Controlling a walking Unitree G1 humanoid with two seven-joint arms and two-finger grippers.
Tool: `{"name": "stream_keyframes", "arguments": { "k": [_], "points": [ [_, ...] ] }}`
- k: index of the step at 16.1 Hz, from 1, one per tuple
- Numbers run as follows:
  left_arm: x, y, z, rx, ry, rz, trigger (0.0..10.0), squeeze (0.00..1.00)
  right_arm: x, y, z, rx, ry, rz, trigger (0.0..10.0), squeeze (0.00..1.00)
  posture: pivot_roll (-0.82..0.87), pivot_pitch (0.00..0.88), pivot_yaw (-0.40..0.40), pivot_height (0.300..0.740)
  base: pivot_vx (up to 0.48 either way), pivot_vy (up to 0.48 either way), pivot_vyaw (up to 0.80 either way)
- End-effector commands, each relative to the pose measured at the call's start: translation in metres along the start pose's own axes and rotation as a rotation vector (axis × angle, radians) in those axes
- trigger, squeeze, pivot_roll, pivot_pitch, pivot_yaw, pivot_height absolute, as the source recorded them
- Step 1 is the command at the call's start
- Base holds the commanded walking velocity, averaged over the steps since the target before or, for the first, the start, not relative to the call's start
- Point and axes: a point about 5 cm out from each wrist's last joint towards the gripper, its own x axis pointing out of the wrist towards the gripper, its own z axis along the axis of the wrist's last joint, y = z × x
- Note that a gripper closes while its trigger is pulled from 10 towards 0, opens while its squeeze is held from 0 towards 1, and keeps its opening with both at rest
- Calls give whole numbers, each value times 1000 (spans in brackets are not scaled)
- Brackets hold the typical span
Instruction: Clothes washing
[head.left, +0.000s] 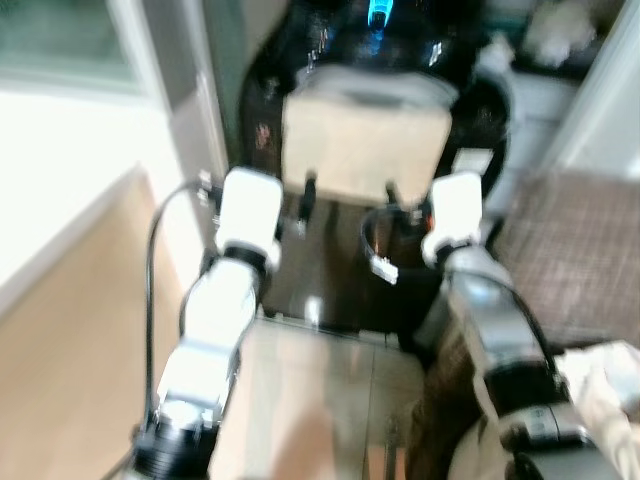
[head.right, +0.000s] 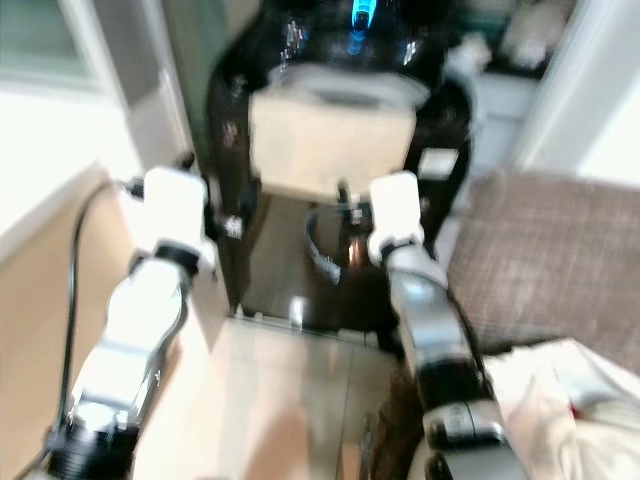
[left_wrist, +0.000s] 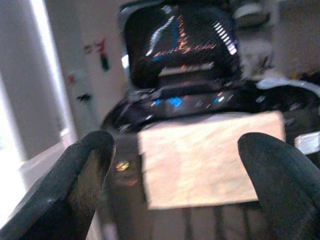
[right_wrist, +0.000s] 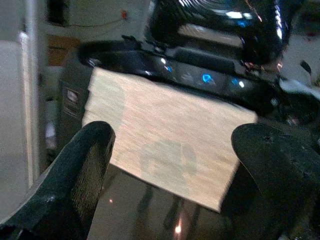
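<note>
Both silver arms raised forward side by side, left tool (left_wrist: 172, 165) fingers spread, right tool (right_wrist: 170, 165) fingers spread

A brown checked mat (head.left: 585, 265) covers the floor on the right. Pale tiles (head.left: 310, 400) lie in the foreground. A white door frame (head.left: 165, 120) stands at left, with a tan floor (head.left: 70, 340) beside it.

Blurred forward-and-down view. A black washing machine (head.left: 370, 150) stands ahead, a blue light at its top and a beige cloth (head.left: 365, 140) draped over its front. Both silver arms reach toward it: left gripper (head.left: 305, 195) and right gripper (head.left: 400, 200) just below the cloth's lower edge. A white garment (head.left: 605, 385) lies at lower right.
</note>
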Motion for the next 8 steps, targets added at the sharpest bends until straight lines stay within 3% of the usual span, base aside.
{"name": "stream_keyframes", "arguments": {
  "k": [1, 5, 6, 8],
  "points": [
    [1, -3, -1, -16, 4, -7, 10000, 0, 3, -2, 16, -11, -66, 2, 10000, 0, 36, 5, -40, 740, 0, 0, -631],
    [2, -2, -1, -32, -5, -22, 10000, 0, 8, -10, 22, 17, -74, -21, 10000, 0, 29, 1, -34, 740, 0, 0, -628],
    [2, -4, -2, -75, 7, -46, 10000, 0, 7, -21, 11, 45, -26, -60, 10000, 0, 29, 2, -34, 740, 0, 480, -631],
    [2, -3, -2, -88, 6, -53, 10000, 0, 5, -26, 3, 59, 12, -85, 10000, 0, 26, 2, -34, 740, 0, 480, -631]
  ]
}}
